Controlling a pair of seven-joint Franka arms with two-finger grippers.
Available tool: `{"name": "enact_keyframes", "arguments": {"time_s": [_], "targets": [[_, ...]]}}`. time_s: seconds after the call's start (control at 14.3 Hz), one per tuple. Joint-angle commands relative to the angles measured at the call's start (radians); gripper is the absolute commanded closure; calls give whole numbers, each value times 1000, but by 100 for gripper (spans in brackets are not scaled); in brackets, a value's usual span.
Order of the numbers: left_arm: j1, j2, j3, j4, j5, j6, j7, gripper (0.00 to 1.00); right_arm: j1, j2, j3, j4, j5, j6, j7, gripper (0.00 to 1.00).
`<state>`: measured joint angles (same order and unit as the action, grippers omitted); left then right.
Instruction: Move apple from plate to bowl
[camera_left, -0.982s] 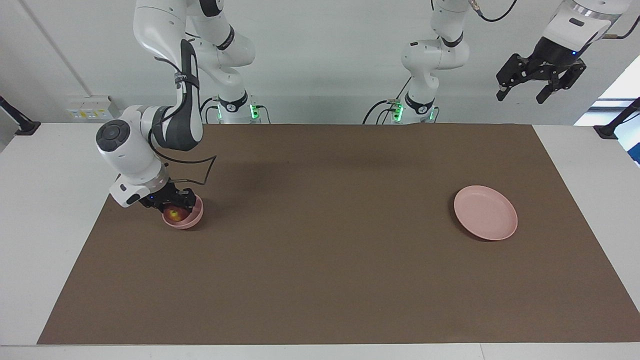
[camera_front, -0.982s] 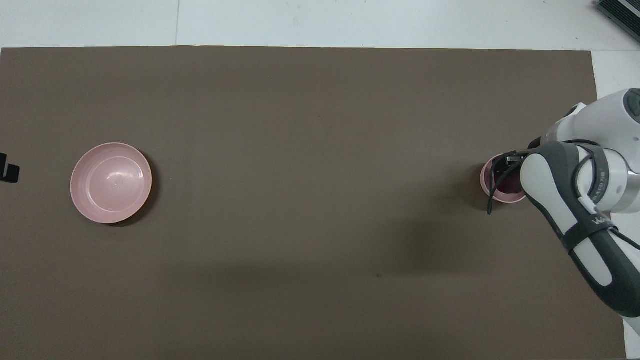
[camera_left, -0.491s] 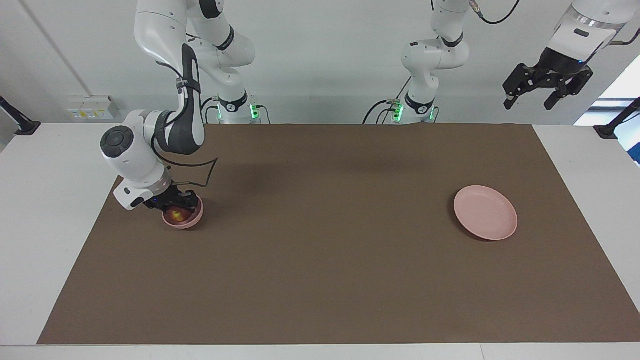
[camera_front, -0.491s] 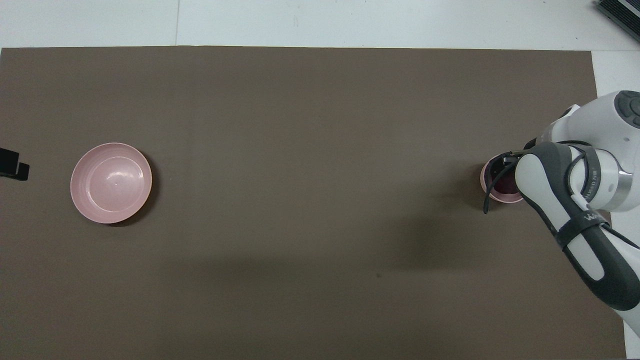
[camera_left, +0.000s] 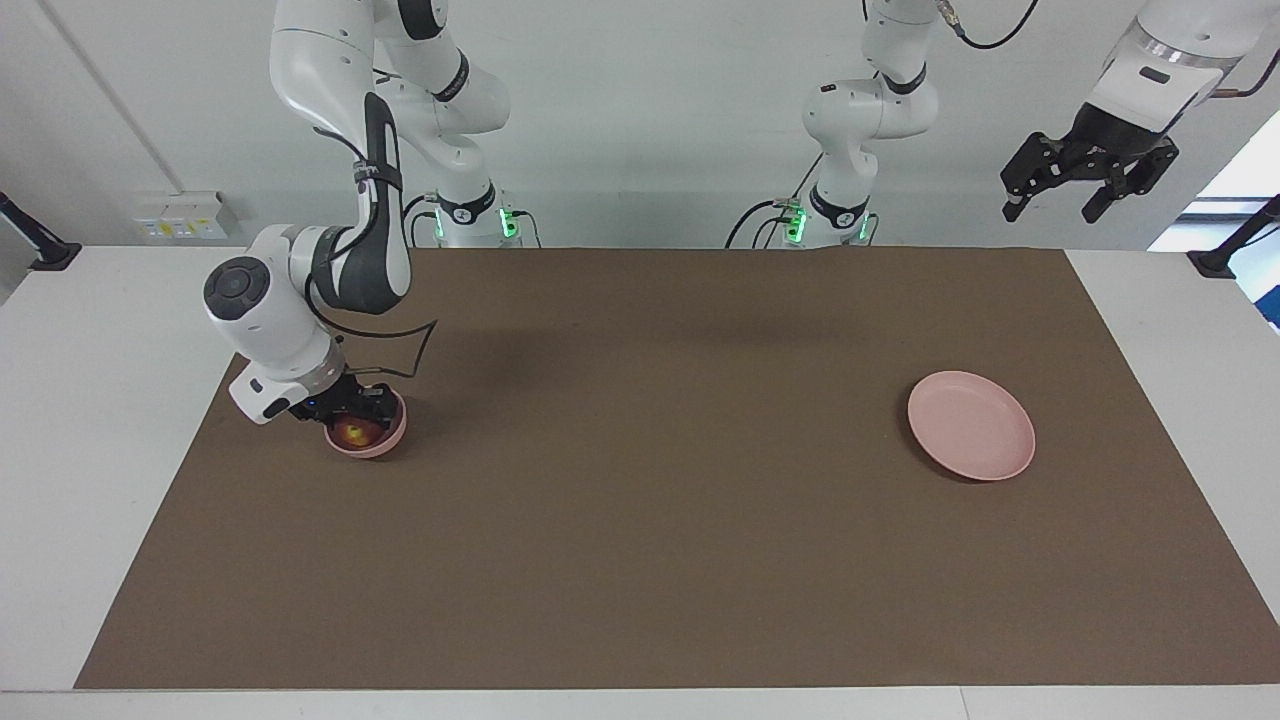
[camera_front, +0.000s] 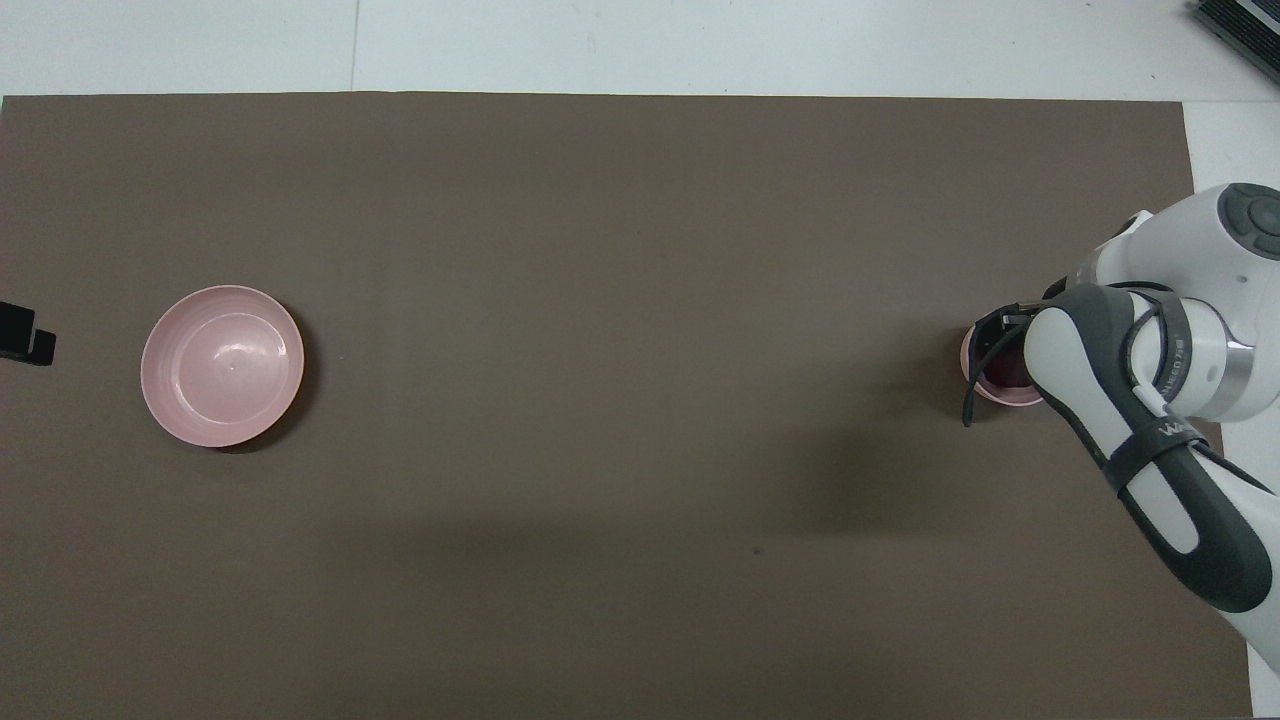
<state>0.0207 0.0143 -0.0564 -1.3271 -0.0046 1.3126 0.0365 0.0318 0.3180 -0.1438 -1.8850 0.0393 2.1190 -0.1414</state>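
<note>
The dark red apple (camera_left: 352, 432) with its yellowish patch lies inside the small pink bowl (camera_left: 388, 438) at the right arm's end of the brown mat. My right gripper (camera_left: 350, 408) reaches down into the bowl and is shut on the apple. From overhead the right arm covers most of the bowl (camera_front: 972, 352), leaving only a dark sliver of the apple (camera_front: 1003, 372) showing. The flat pink plate (camera_left: 970, 425) (camera_front: 222, 365) sits bare at the left arm's end. My left gripper (camera_left: 1090, 185) hangs open high in the air over that end and waits.
The brown mat (camera_left: 650, 500) covers most of the white table. A black cable (camera_left: 415, 345) loops from the right wrist just above the mat beside the bowl. The left gripper's tip (camera_front: 25, 340) shows at the overhead view's edge.
The right wrist has shifted slightly over the bowl, with the apple staying low inside it. The left gripper has barely moved.
</note>
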Motion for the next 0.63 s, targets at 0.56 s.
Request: {"name": "enact_keyframes", "arguments": {"time_s": [0.56], "targets": [[7,-28,-3,-40,14,22,0,0,-15,6,10,7,-19,13,-6,34]]}}
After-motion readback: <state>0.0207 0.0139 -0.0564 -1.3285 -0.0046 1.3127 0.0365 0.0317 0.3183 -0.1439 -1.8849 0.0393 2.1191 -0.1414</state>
